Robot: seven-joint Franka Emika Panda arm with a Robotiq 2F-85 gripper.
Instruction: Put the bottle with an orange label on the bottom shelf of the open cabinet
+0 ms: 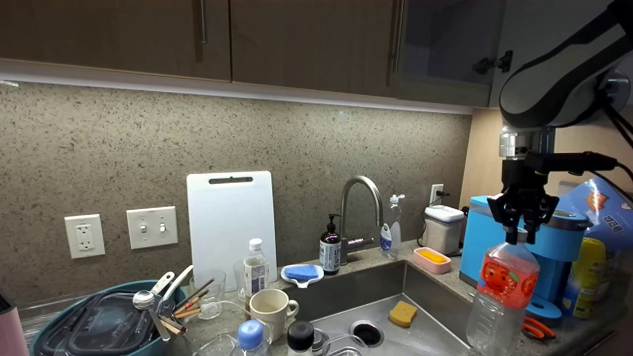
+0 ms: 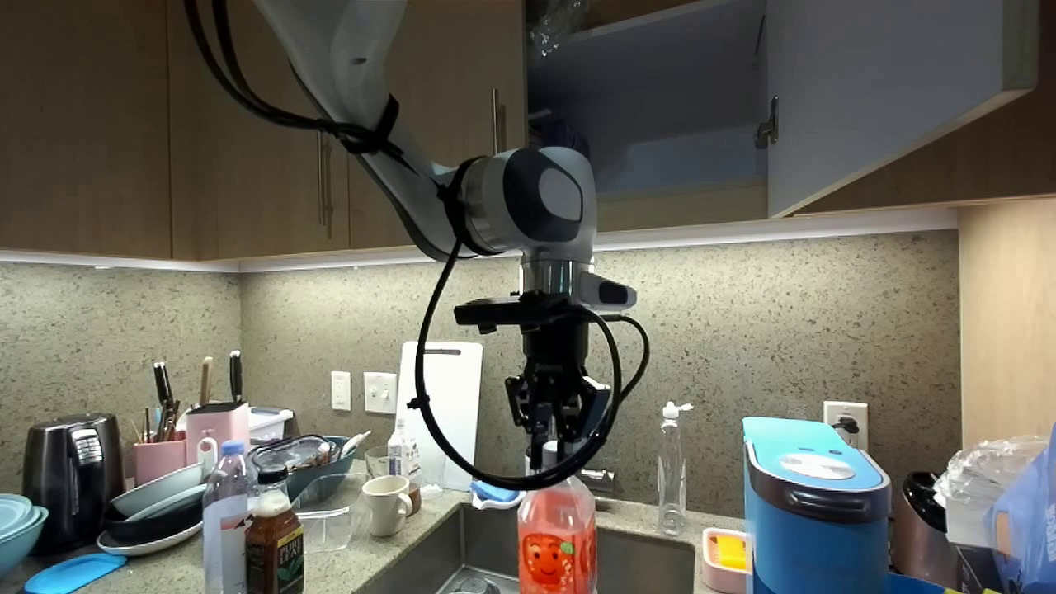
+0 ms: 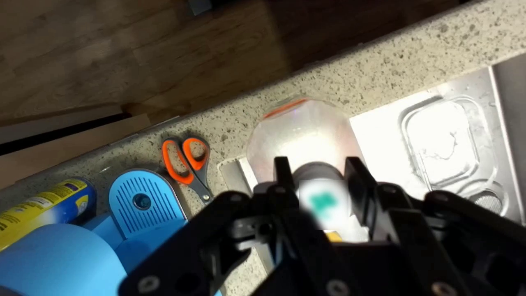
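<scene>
We find the end effector [image 1: 521,236] pointing straight down, its fingers [image 3: 282,172] narrow about the white cap [image 3: 322,201], and we read that as a hold on the bottle [image 2: 557,524] by its top. The bottle lies directly beneath, its long axis close to upright and roughly in line with the fingers, though in an exterior view its orange-red label [image 1: 508,281] sits a little tilted. In the wrist view it covers a corner of the sink [image 3: 476,84] and some of the surface [image 3: 390,70]; its base is cut off in both exterior views, so we cannot tell whether it stands or hangs. The open cabinet [image 2: 685,107] is well above. With the arm [image 2: 549,194] over the cap, we judge the move turns on height: lift first, then find headroom for both.
</scene>
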